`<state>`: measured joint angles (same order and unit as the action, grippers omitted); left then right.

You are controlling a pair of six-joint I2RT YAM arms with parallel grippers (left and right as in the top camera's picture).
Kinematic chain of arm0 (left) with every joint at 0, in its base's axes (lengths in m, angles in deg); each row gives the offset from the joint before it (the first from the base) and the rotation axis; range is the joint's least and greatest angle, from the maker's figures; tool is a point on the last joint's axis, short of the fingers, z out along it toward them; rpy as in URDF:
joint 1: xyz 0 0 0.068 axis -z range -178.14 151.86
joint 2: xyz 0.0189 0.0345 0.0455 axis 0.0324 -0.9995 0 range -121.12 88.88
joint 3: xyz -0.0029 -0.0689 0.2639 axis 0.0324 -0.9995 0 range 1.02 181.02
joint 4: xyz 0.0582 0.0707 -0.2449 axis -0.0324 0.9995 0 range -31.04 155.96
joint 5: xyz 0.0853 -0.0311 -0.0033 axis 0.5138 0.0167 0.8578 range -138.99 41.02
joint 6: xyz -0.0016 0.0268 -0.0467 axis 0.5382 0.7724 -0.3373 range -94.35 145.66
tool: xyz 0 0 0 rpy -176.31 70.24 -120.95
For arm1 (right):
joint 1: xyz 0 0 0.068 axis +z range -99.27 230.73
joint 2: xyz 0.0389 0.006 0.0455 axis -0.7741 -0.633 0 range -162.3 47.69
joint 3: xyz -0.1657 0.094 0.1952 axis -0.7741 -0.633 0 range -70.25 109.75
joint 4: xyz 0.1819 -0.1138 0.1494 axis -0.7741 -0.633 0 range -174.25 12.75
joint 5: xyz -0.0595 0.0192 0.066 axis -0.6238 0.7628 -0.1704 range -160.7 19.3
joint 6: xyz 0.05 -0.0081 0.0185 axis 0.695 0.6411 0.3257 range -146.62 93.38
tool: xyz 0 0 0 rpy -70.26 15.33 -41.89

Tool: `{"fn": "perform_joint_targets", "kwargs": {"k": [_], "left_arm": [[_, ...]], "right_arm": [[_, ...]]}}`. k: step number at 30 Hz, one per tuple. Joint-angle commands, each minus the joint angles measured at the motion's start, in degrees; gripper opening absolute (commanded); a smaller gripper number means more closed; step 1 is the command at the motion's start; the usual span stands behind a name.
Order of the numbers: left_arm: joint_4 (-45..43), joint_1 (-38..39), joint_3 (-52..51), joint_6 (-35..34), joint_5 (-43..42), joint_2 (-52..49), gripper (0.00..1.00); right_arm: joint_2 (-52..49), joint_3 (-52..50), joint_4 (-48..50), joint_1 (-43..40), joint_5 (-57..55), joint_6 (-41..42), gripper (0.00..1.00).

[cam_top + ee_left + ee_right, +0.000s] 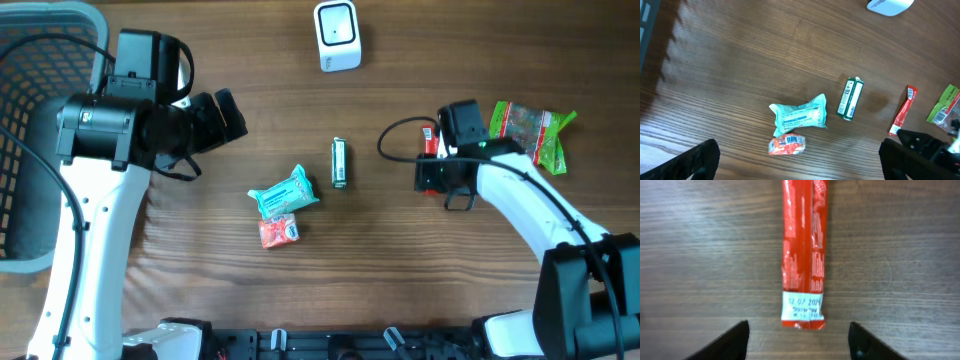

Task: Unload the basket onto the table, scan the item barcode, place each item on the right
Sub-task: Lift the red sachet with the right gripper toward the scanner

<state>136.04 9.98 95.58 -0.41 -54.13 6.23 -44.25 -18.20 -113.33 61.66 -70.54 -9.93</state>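
Red stick packet (802, 255) is seen lying flat on the wooden table (400, 260), at the right of the workspace. Its white end panel, printed with small digits, is turned toward the right gripper (799, 336). That gripper is poised directly above the packet. Its fingers (735, 342) are spread about halfway, one to each side of the packet's end, and no contact with the wrapper is seen. Nothing is held by it.

Nearest to the stick on its outer side, a green snack bag (530, 128) is laid close by but apart from it. Toward the table's middle, a narrow green and white pack (339, 162) is placed lengthwise. A crumpled teal packet (284, 194) is found further left, and an orange packet (279, 231) is tucked against its near edge. A barcode can be seen on the orange wrapper in the left wrist view.

The left gripper (800, 160) is held well above the table on the left, its fingers spread fully wide and nothing between them.

At the far edge, near the centre, a white scanner (337, 36) is set upright. In the far left corner a grey basket (50, 20) is partly covered by the left arm.
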Motion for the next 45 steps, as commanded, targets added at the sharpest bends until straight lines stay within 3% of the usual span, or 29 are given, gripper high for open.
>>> {"fn": "perform_joint_targets", "kwargs": {"k": [1,9,17,29,31,34,35,39,45], "left_arm": [[0.1,-0.4,0.3,0.0,0.5,0.0,1.00],[0.1,-0.4,0.3,0.0,0.5,0.0,1.00],[0.1,-0.4,0.3,0.0,0.5,0.0,1.00],[0.1,-0.4,0.3,0.0,0.5,0.0,1.00],[0.1,-0.4,0.3,0.0,0.5,0.0,1.00],[0.1,-0.4,0.3,0.0,0.5,0.0,1.00],[0.1,-0.4,0.3,0.0,0.5,0.0,1.00],[0.1,-0.4,0.3,0.0,0.5,0.0,1.00],[0.1,-0.4,0.3,0.0,0.5,0.0,1.00]], "right_arm": [[-0.5,-3.4,3.1,-0.2,-4.1,5.4,0.48],[-0.5,-7.5,13.0,-0.2,-5.8,5.9,0.35],[-0.5,-7.5,14.3,-0.2,-3.3,5.8,0.40],[-5.7,-7.6,14.3,-0.2,-3.1,5.8,0.38],[-6.8,-7.6,14.2,-0.2,-3.1,5.9,0.32],[-6.7,-7.5,13.7,-0.2,-3.1,5.8,0.07],[-6.4,-7.1,13.0,-0.2,-3.1,5.8,0.04],[-3.9,-3.4,9.0,-0.2,-3.1,3.5,0.04],[4.3,1.3,3.6,-0.2,-2.8,-7.3,0.04]]}}
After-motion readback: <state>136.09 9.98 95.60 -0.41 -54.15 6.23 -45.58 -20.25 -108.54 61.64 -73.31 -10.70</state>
